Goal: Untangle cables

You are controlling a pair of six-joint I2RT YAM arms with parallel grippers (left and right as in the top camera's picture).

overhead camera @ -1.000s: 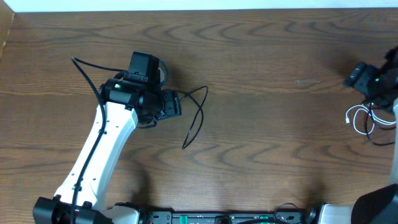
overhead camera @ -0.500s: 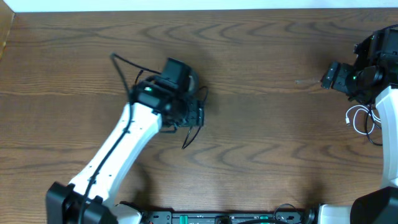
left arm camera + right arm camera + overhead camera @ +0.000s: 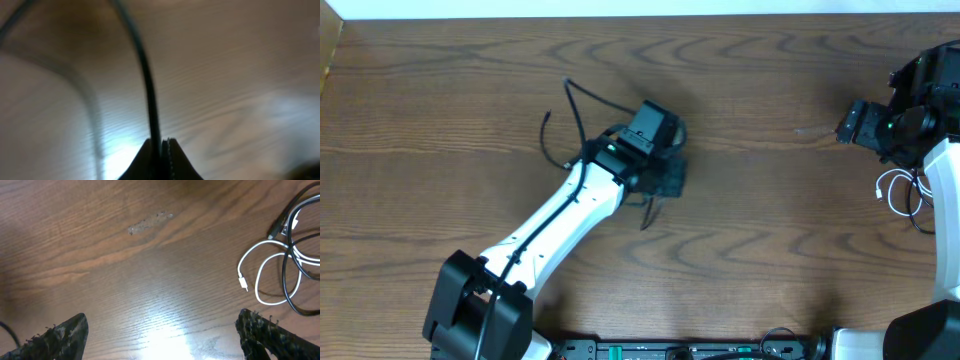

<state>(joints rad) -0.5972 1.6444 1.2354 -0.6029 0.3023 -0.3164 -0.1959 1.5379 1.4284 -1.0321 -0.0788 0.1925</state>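
My left gripper (image 3: 667, 176) is shut on a thin black cable (image 3: 148, 75), which rises straight up from between its closed fingertips in the left wrist view. From overhead, a bend of that cable (image 3: 646, 214) shows below the gripper and an end of it to the left. A white cable (image 3: 894, 190) lies looped at the right edge of the table, tangled with another black cable (image 3: 298, 235). My right gripper (image 3: 849, 122) hovers open above bare wood, up and left of that bundle. In the right wrist view the white cable (image 3: 265, 275) lies beyond the gripper (image 3: 160, 325), to the right.
A pale smudge (image 3: 815, 130) marks the wood just left of my right gripper. The left arm's own thicker black lead (image 3: 570, 110) arcs above the arm. The table's far edge (image 3: 640, 14) runs along the top.
My left gripper has swung right across the table and shut on the black cable, dragging it along. The right gripper shifted up and left, then held still.
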